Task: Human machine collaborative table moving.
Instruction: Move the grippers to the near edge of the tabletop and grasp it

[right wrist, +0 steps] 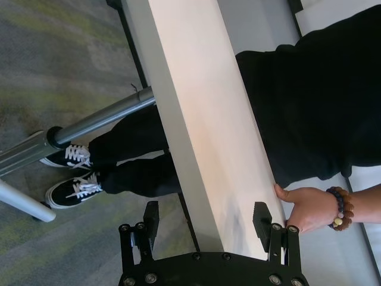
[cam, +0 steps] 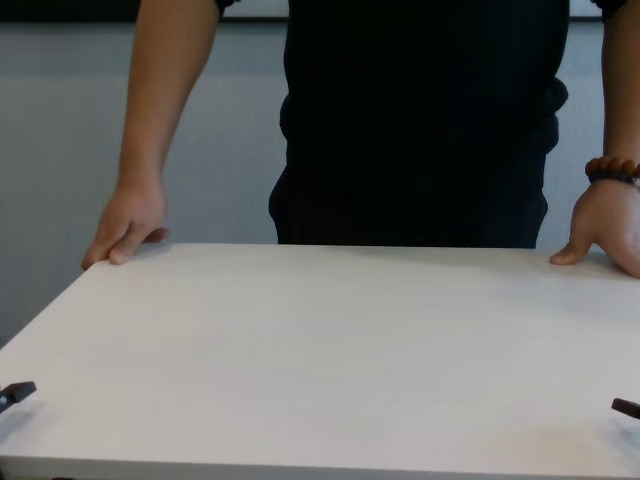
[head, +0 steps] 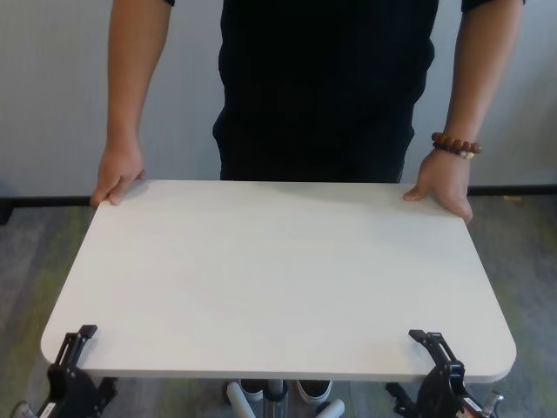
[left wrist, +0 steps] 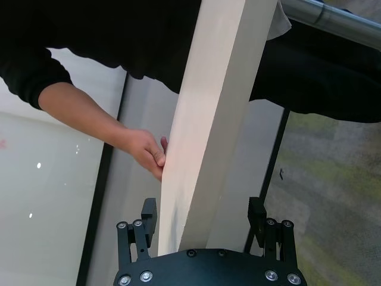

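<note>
The white table (head: 278,270) fills the head view and the chest view (cam: 320,350). The human (head: 326,87), in a black top, stands at the far side with a hand (head: 117,174) on each far corner and a beaded bracelet (head: 456,144) on one wrist. My left gripper (head: 78,341) is at the near left corner. In the left wrist view its open jaws straddle the tabletop's edge (left wrist: 196,149). My right gripper (head: 432,341) is at the near right corner, its open jaws around the edge (right wrist: 202,131) in the same way.
The silver pedestal pole (right wrist: 101,122) and base legs (right wrist: 21,205) stand under the top. The person's black-and-white shoes (right wrist: 71,173) are beside the base. The floor is grey-green carpet (head: 522,252), with a pale wall and black baseboard (head: 43,201) behind.
</note>
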